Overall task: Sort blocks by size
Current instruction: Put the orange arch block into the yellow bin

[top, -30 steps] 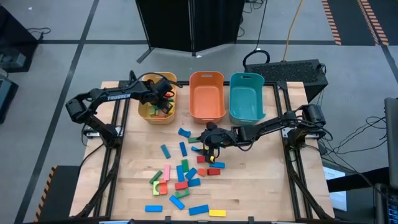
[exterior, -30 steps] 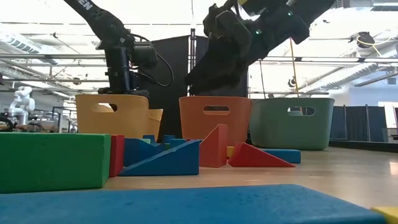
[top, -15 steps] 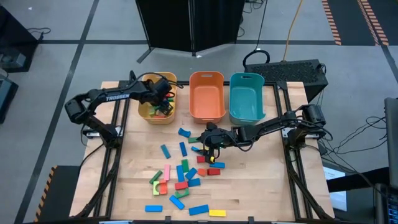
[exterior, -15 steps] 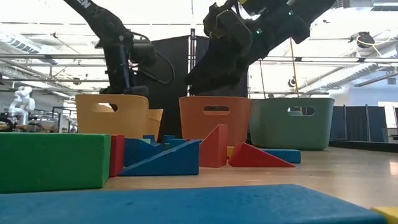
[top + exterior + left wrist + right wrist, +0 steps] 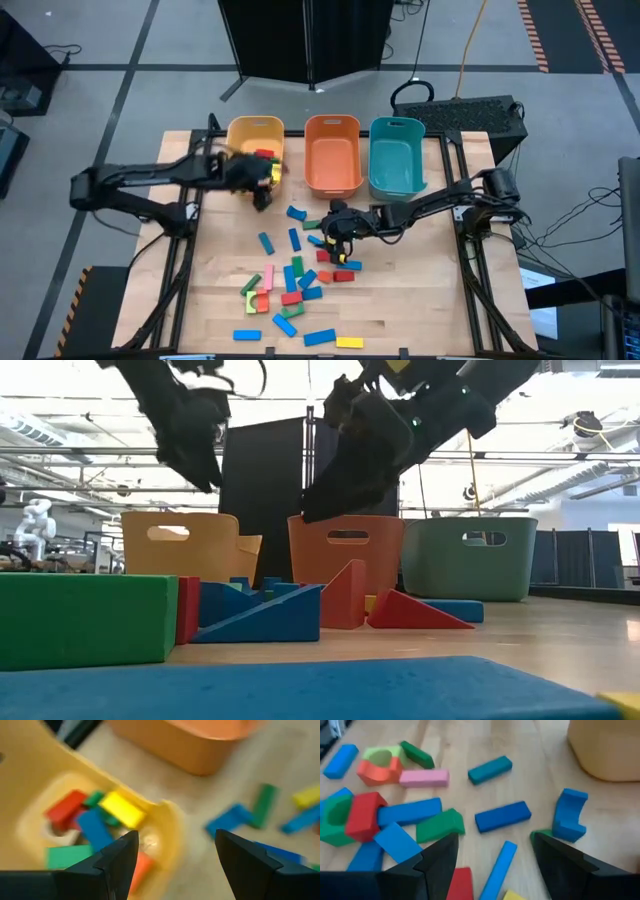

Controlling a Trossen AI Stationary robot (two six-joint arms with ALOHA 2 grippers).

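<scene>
High view: the left gripper [image 5: 262, 187], jaws empty and spread, is over the yellow bin's front edge; right gripper [image 5: 336, 232] hovers open over the blocks [image 5: 292, 282]; left wrist view: dropped blocks fill that bin, so another pick follows.

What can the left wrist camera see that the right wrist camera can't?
Only the left wrist view looks into the yellow bin, with blocks inside, past the open, empty left tool. Only the right wrist view shows the pink bar, past the open right tool. Both show loose blue blocks on the wooden table.
</scene>
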